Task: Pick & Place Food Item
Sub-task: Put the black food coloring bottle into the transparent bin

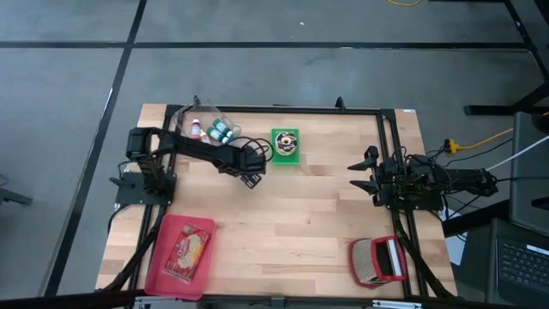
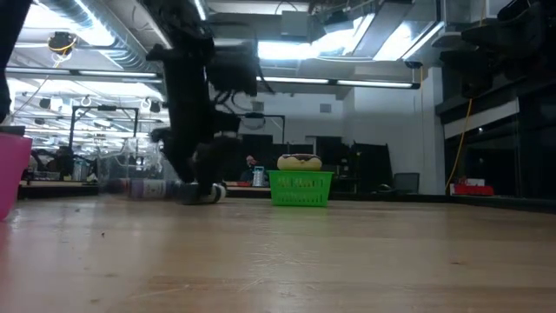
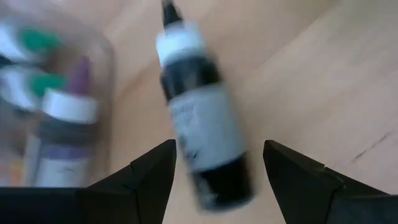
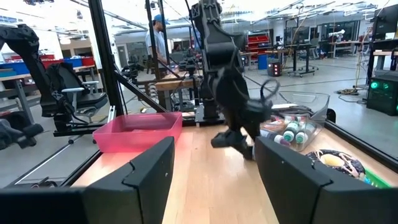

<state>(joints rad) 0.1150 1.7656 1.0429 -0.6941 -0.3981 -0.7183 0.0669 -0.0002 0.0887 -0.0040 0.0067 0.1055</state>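
Bottle (image 3: 202, 134) lies between the spread left gripper (image 3: 217, 180) fingers.

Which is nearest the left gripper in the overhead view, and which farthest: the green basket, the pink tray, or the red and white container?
From the left gripper:
1. Green basket, just beyond it toward the table's far edge, holding a food item.
2. Pink tray, at the near left corner.
3. Red and white container, at the near right corner, farthest.
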